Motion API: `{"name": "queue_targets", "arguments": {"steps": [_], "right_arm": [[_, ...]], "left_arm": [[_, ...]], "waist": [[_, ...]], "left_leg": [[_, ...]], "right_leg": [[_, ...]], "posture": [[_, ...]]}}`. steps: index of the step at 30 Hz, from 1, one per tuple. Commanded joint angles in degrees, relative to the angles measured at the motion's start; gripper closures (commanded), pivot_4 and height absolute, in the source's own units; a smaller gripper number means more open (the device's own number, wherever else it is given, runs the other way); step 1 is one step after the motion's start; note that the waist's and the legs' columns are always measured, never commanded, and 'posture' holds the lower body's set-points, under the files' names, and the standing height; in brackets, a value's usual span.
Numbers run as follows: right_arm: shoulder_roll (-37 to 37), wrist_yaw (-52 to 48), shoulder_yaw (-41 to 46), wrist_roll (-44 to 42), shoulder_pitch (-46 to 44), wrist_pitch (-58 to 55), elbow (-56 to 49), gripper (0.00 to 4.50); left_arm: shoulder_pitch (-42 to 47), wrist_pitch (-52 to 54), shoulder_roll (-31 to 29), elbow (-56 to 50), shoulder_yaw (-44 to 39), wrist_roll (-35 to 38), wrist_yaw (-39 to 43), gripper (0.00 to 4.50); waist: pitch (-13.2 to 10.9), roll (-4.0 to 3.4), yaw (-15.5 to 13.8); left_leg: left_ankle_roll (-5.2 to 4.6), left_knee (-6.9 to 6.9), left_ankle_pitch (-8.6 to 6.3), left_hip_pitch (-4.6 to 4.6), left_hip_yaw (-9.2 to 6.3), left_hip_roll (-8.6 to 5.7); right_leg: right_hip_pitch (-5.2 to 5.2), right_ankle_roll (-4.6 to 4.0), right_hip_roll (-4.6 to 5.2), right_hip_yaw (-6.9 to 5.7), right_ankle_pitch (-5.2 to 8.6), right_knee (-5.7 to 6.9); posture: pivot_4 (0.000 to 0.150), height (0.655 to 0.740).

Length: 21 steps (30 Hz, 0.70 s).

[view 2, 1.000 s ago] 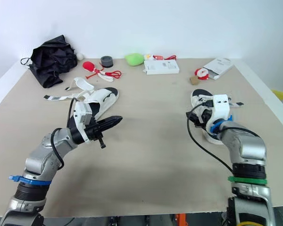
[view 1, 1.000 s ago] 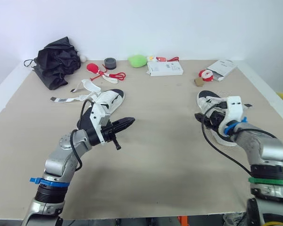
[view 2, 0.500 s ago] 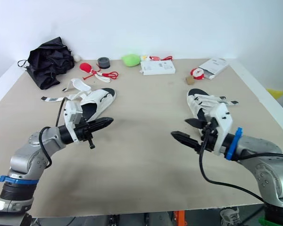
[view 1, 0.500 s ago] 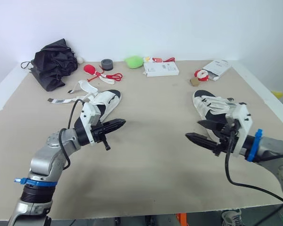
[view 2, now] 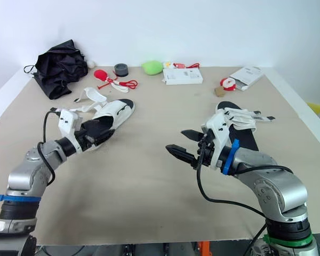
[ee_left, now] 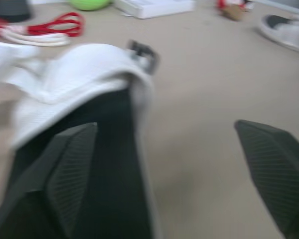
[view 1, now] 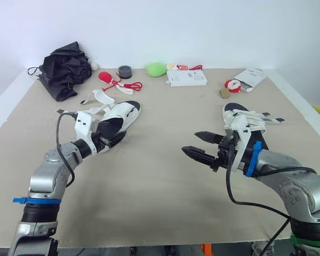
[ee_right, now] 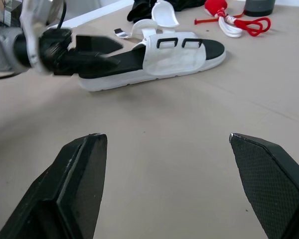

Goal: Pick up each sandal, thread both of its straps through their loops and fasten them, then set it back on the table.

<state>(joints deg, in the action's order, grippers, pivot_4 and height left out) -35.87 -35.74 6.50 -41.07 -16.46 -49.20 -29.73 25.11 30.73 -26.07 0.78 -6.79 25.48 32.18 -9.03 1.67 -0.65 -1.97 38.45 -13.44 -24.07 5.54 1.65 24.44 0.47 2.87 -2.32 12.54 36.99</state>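
Well beyond the left jaws lie a black cloth bundle (view 1: 65, 69), red cord (view 1: 119, 83), grey tape roll (view 1: 125, 71) and green lump (view 1: 156, 68); beyond the right jaws, a white box (view 1: 186, 78) and opened packet (view 1: 250, 79).

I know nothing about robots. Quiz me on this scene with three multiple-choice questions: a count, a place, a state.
1. How many sandals lie on the table? A. one B. two C. four
2. Where is the left gripper? A. at the near end of the left sandal B. at the table's far edge C. by the table's right edge
3. The right gripper is: A. shut on a strap B. open, holding nothing C. shut, empty
Answers: B, the left sandal plus the right sandal; A, its fingers sit at that sandal's end; B, its fingers stand wide apart over bare table.
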Motion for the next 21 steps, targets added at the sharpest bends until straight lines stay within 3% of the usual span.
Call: {"name": "queue_targets", "arguments": {"steps": [1, 7, 11, 21], "right_arm": [[1.3, 1.8, -1.2, 1.0, -1.7, 1.9, -2.4, 0.26], [2.8, 3.0, -4.6, 4.1, -3.0, 3.4, -1.3, 0.26], [3.5, 3.2, -5.5, 5.3, -4.1, 4.0, -0.3, 0.26], [4.3, 3.7, -5.9, 6.9, -4.2, 4.9, 0.6, 0.26]], "left_arm": [[3.5, 3.1, 1.3, 0.3, -0.4, 1.2, -1.6, 0.02], [7.3, 8.5, 3.1, 2.7, 1.0, 0.4, -3.2, 0.02], [12.6, 11.6, 5.3, 8.8, 0.7, -1.9, -9.1, 0.02], [19.4, 7.5, 8.1, 20.0, 3.9, -6.9, -8.6, 0.02]], "waist": [[0.0, 0.0, 0.0], [0.0, 0.01, 0.1], [0.0, 0.06, 0.1], [0.0, 0.07, 0.1]], "left_leg": [[0.0, 0.0, 0.0, -0.01, 0.0, 0.0], [0.01, 0.0, 0.01, 0.0, 0.0, 0.0], [0.03, 0.03, 0.03, -0.01, -0.03, 0.0], [0.0, 0.03, 0.03, -0.03, -0.03, -0.03]], "right_leg": [[0.01, 0.0, -0.01, 0.0, 0.0, 0.0], [0.01, 0.0, -0.05, 0.01, 0.0, 0.02], [0.01, 0.03, -0.05, -0.03, -0.02, 0.03], [0.01, -0.13, -0.03, -0.03, -0.13, 0.02]], "posture": [[0.15, 0.74], [0.15, 0.74], [0.15, 0.74], [0.15, 0.74]]}}
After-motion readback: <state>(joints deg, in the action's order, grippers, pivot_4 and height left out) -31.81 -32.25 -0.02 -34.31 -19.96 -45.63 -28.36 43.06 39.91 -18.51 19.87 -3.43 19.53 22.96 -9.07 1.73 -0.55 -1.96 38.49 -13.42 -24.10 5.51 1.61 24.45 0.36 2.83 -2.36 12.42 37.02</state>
